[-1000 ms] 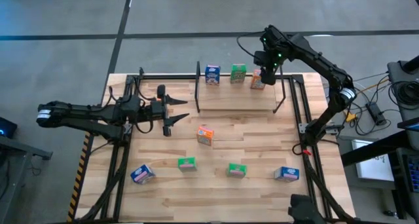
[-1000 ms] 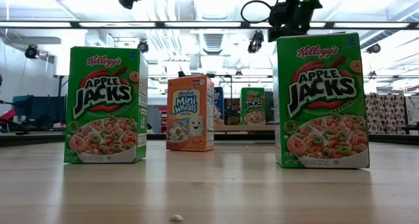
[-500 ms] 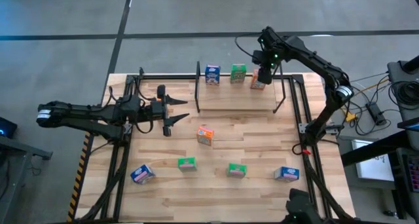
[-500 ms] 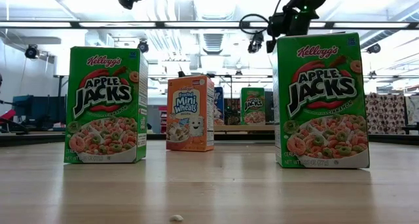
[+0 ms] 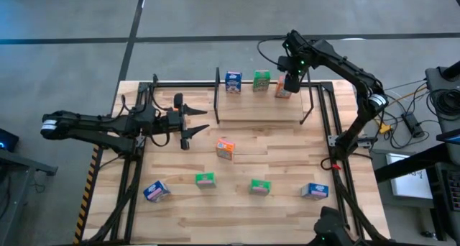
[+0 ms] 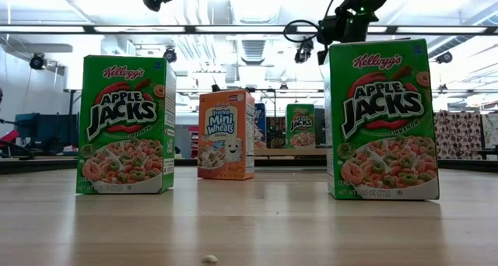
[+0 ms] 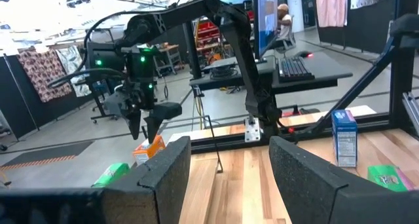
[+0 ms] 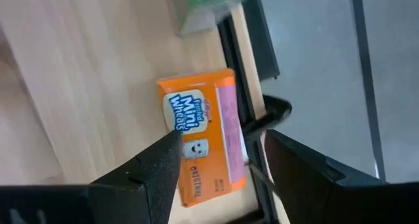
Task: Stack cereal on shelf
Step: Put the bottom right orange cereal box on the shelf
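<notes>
Wood table (image 5: pixel 287 167), lab bkgd. My right gripper (image 5: pixel 290 81) jaws released, above orange box (image 5: pixel 283 90) on shelf (image 5: pixel 259 106). Risk: finger clips box on retreat, tips off edge. Left gripper (image 5: pixel 192 125) idle, jaws apart.

On your shelf (image 5: pixel 259 106), blue (image 5: pixel 233 82), green (image 5: pixel 261 80) and orange (image 5: pixel 283 88) cereal boxes stand upright in a row. Five more boxes lie scattered in front of the shelf.

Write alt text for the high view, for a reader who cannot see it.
Seen from above, the right gripper hovers open over an orange cereal box on the shelf, beside a green box and a blue box. Five more boxes lie scattered on the table. The left gripper waits open at the left.
</notes>
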Controlling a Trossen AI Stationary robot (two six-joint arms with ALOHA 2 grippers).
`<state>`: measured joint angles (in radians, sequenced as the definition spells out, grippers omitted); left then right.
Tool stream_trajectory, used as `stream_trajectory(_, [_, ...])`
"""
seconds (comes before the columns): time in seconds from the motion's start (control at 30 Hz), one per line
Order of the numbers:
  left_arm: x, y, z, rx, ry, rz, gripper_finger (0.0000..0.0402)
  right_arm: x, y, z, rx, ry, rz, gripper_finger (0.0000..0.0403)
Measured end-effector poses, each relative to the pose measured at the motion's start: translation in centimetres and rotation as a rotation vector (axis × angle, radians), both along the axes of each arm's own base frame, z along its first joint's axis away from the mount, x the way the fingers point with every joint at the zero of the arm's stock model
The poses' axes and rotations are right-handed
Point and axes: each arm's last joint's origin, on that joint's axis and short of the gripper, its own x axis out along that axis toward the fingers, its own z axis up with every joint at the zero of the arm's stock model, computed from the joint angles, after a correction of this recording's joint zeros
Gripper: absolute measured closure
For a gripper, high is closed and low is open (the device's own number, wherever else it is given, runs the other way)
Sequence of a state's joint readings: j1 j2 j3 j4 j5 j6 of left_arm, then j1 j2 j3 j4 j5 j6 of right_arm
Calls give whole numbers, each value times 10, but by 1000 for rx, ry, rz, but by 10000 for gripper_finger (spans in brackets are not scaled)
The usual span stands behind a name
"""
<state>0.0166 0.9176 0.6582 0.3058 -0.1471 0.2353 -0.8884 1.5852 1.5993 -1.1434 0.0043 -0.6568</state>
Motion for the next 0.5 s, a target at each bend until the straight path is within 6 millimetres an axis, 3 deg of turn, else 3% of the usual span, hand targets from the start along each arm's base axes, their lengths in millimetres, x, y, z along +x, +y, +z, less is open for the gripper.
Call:
stream_trajectory(0.27, [0,0,0,-8,-2,-1,210,-1,0,0,-5,13,-7,193])
stream_trajectory(0.5, [0,0,1,-8,-3,0,210,-3,4,12,8,32,10,193])
